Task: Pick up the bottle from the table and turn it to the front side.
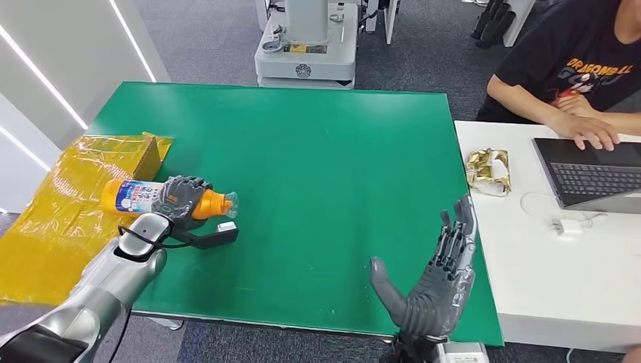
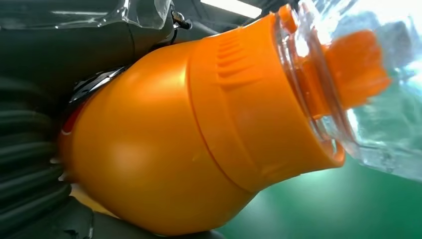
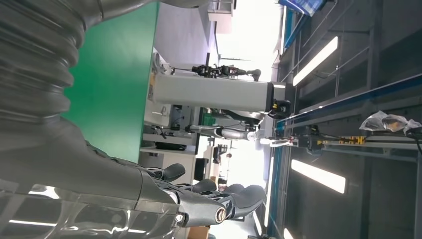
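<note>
The bottle [image 1: 162,199] — orange, with a blue-and-white label and a clear cap — is held on its side by the left hand over the green table's [image 1: 317,174] left part, its label side apparently facing up.

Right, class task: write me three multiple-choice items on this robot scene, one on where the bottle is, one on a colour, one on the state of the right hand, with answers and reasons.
1. Where is the orange bottle?
A. On the white desk
B. Near the green table's left edge
C. On the floor

2. What colour is the table surface?
A. Green
B. Blue
C. Grey

3. How is the right hand?
A. Holding a laptop
B. Gripping the bottle
C. Open, holding nothing

Answers:
1 B: the head view shows it on its side by the yellow plastic bag, with the left hand around it.
2 A: the tabletop is green.
3 C: its fingers are spread above the table, holding nothing.
</note>
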{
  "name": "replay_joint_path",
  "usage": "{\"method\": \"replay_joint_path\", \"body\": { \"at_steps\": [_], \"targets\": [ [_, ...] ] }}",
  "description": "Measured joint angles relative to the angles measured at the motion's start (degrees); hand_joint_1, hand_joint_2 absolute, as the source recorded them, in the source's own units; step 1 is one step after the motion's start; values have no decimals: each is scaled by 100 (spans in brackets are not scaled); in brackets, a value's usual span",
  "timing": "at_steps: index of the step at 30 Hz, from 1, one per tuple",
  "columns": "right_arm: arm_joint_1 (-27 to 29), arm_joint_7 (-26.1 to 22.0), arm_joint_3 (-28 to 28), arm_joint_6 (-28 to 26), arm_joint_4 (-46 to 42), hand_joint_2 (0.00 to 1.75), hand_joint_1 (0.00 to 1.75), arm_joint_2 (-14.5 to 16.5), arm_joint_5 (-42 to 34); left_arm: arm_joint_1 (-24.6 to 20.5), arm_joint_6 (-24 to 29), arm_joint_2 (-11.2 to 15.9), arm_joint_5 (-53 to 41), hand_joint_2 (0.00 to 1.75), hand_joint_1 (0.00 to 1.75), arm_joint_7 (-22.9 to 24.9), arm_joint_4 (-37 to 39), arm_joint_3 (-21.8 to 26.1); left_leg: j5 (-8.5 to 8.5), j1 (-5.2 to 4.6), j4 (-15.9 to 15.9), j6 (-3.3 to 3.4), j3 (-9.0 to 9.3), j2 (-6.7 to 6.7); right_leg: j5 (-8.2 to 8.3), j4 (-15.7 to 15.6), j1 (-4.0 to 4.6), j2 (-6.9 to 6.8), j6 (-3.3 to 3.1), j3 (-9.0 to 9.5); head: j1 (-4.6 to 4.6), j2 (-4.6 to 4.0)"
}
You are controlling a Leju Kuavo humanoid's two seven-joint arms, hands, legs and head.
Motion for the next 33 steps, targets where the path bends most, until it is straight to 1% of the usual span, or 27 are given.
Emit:
{"method": "replay_joint_path", "body": {
  "at_steps": [6,11,16,28,33],
  "targets": [
    [-42,14,25,-5,24,175,0,0,22,-275,-253,163,-136,175,175,-55,540,-36,1,2,-1,-3,0,-1,0,3,1,0,0,1,0,0],
    [-47,40,28,-5,11,175,0,7,57,-338,-404,276,-98,175,175,9,800,-48,1,2,-1,-3,-1,-2,0,3,1,0,0,0,1,0],
    [-52,-57,28,-68,-113,175,0,27,225,-423,-494,399,-95,175,175,27,962,-48,2,2,-1,-3,0,-2,0,3,1,-1,-1,0,1,0],
    [-54,-106,28,-77,-193,175,0,33,239,-504,-525,453,-84,175,175,-4,1103,-48,2,2,-1,-3,0,-3,0,5,1,-1,-1,1,1,0],
    [-52,-124,25,-78,-251,175,0,33,249,-611,-799,462,2,175,175,-123,1161,-48,2,2,-1,-3,1,-3,0,5,1,-1,-1,1,1,0]
  ]
}}
